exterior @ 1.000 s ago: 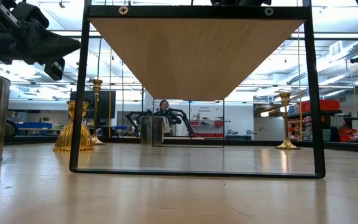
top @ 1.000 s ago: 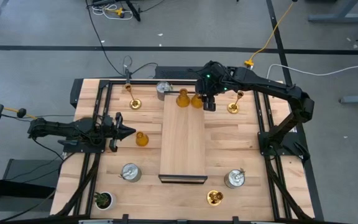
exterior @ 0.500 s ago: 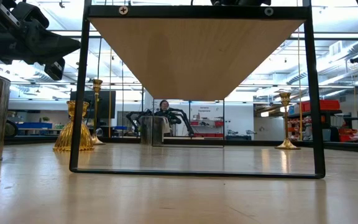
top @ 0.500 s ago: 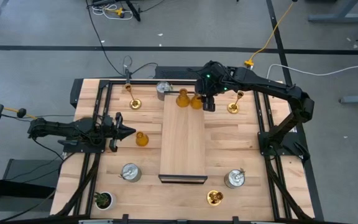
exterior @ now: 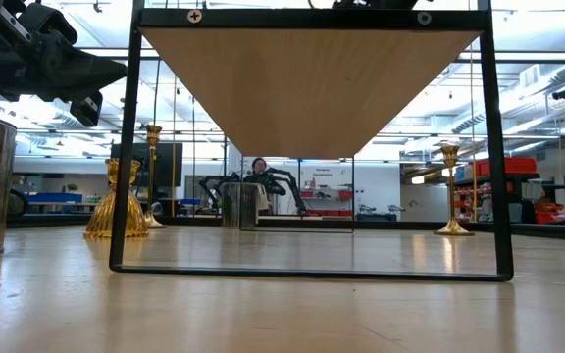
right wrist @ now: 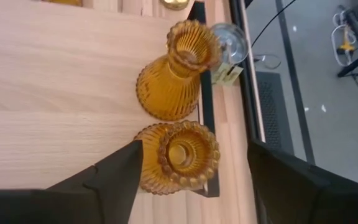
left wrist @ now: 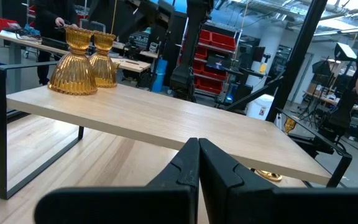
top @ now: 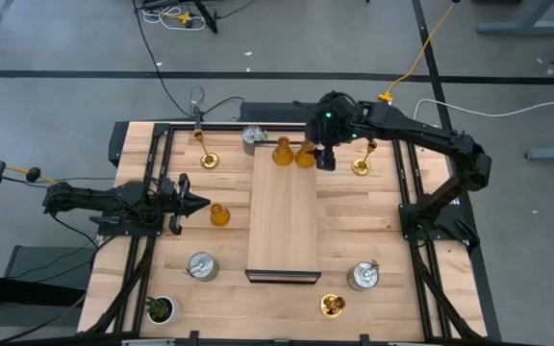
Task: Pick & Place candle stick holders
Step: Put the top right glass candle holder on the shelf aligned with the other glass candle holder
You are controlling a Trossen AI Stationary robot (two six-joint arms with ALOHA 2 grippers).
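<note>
At the far end of the raised wooden shelf (top: 283,207) I have the right hand (top: 326,159) spread wide around an amber holder (right wrist: 178,155) standing beside a second amber holder (right wrist: 174,73); the fingers (right wrist: 114,177) look clear of the glass, though from above I can't be sure.

My left hand (top: 192,202) waits shut and empty over the worktop (top: 373,231), near a third amber holder (top: 219,214).

Gold holders (top: 360,163) and silver holders (top: 201,266) stand scattered on the worktop around the shelf, with a small potted plant (top: 160,308) at the near left corner.
</note>
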